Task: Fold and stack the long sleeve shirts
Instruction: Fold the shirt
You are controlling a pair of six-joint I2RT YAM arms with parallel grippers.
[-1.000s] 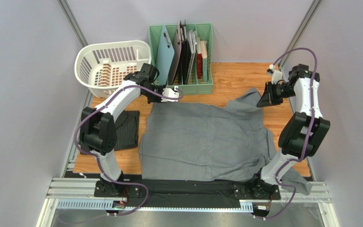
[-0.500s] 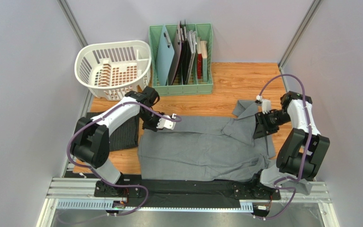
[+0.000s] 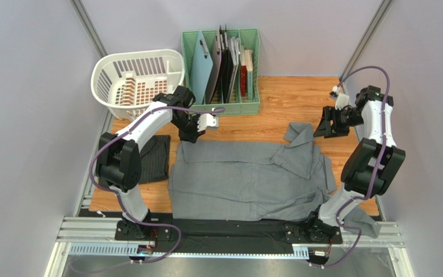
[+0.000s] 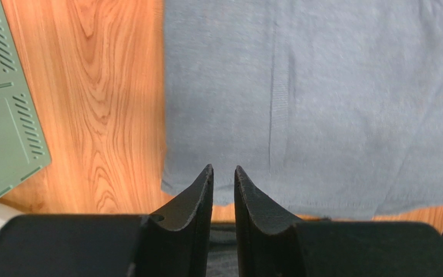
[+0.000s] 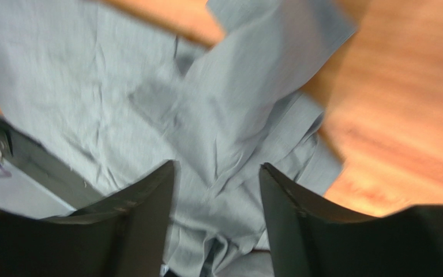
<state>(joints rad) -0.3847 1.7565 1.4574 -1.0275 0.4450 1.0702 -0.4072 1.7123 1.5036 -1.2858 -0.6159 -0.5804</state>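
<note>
The grey long sleeve shirt (image 3: 241, 179) lies folded across the middle of the table, its collar and a sleeve bunched at the right (image 3: 301, 153). The dark pinstriped shirt (image 3: 154, 158) lies folded at the left. My left gripper (image 3: 192, 135) hovers over the grey shirt's far left corner. Its jaws stand slightly apart with nothing between them (image 4: 223, 168), and grey cloth (image 4: 322, 98) lies below. My right gripper (image 3: 327, 124) hangs above bare wood beyond the collar, open and empty (image 5: 217, 166), looking down on the rumpled cloth (image 5: 224, 98).
A white laundry basket (image 3: 137, 78) and a green file rack (image 3: 221, 63) stand at the far edge; the rack's corner (image 4: 4, 121) shows beside my left gripper. A piece of grey cloth (image 3: 362, 222) hangs over the near right edge by the right arm's base.
Both grippers carried the grey shirt's far edge toward the near side, let go of it and opened. They have since lifted back toward the far side, and the shirt now lies narrower.
</note>
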